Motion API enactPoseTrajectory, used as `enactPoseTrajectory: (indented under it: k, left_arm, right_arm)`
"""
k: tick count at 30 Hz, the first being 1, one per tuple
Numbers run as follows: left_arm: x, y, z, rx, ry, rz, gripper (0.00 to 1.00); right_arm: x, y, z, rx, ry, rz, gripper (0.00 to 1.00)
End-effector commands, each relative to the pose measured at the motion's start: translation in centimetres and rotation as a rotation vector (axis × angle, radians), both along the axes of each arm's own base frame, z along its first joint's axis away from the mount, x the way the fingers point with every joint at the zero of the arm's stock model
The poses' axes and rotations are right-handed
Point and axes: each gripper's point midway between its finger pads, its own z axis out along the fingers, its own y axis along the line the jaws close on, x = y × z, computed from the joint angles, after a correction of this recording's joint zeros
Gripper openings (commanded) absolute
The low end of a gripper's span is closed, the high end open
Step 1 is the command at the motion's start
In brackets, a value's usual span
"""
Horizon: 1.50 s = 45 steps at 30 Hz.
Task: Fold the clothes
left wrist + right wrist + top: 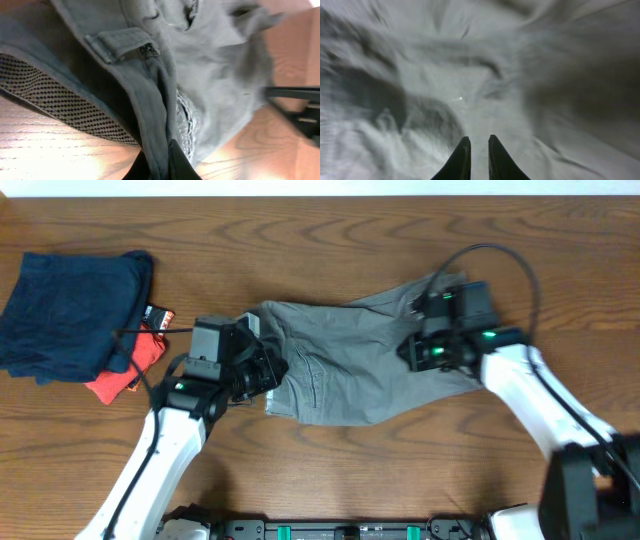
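The grey shorts (350, 360) lie crumpled across the middle of the wooden table, with the waistband end to the left. My left gripper (268, 370) is at that left edge. In the left wrist view its fingers (160, 162) are shut on a fold of the grey shorts (150, 85) beside a belt loop, with the patterned lining showing. My right gripper (420, 352) is over the right end of the shorts. In the right wrist view its fingers (479, 147) are nearly together on the grey shorts (470, 75), which fill that blurred view.
A dark navy folded garment (70, 315) lies at the far left on top of a red-orange folded garment (125, 370), just left of my left arm. The right arm's black cable (500, 255) loops above the shorts. Bare wood (380, 470) lies in front.
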Motion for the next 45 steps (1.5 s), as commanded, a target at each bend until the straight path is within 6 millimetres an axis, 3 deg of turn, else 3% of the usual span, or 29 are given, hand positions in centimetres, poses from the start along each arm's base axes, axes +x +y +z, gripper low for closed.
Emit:
enactPoseTrajectory:
  k: [1, 6, 10, 14, 17, 20, 23, 24, 28, 31, 35, 39, 45]
  left_arm:
    - [0.4, -0.2, 3.1, -0.026, -0.093, -0.013, 0.06]
    - [0.4, -0.4, 4.7, -0.055, -0.126, -0.007, 0.06]
    - [0.6, -1.3, 7.2, -0.11, -0.173, -0.041, 0.06]
    - [1.4, -1.4, 9.5, -0.121, -0.228, -0.043, 0.06]
    - [1.5, -1.5, 10.0, -0.124, -0.239, -0.043, 0.06]
    - [1.2, -1.4, 9.5, -0.118, -0.212, -0.042, 0.06]
    - [1.0, -1.3, 9.0, -0.111, -0.193, -0.044, 0.06]
    - [1.0, -1.3, 9.0, -0.11, -0.189, -0.044, 0.06]
    - [1.2, -1.3, 9.1, -0.11, -0.197, -0.042, 0.06]
    - [1.4, -1.1, 9.0, -0.099, -0.201, -0.03, 0.06]
    - [1.6, -1.2, 8.9, -0.102, -0.199, -0.029, 0.06]
    - [1.9, -1.4, 8.9, -0.131, -0.176, 0.003, 0.06]
    - [2.7, -3.1, 10.9, -0.204, -0.233, 0.004, 0.06]
  right_arm:
    - [-1.3, 3.3, -2.4, 0.013, 0.065, 0.085, 0.1]
    - [-3.3, 7.6, -6.5, 0.009, 0.153, 0.153, 0.11]
    - [-4.4, 10.7, -8.6, 0.018, 0.162, 0.199, 0.11]
    - [-4.7, 12.9, -7.9, 0.045, 0.123, 0.232, 0.16]
    - [-4.1, 13.1, -6.3, 0.054, 0.088, 0.23, 0.2]
    - [-1.9, 10.9, -3.6, 0.013, 0.03, 0.149, 0.22]
    - [1.0, 5.9, 0.0, -0.069, -0.044, -0.001, 0.26]
    - [1.9, 3.4, 1.3, -0.107, -0.072, -0.067, 0.27]
    - [2.4, -3.9, 3.1, -0.216, -0.093, -0.173, 0.27]
    - [1.2, -8.2, 1.7, -0.293, -0.007, -0.219, 0.25]
    - [-0.4, -10.9, -1.3, -0.327, 0.092, -0.264, 0.25]
    - [-1.5, -11.1, -4.4, -0.335, 0.14, -0.262, 0.25]
    - [-3.6, -9.3, -9.0, -0.31, 0.207, -0.216, 0.24]
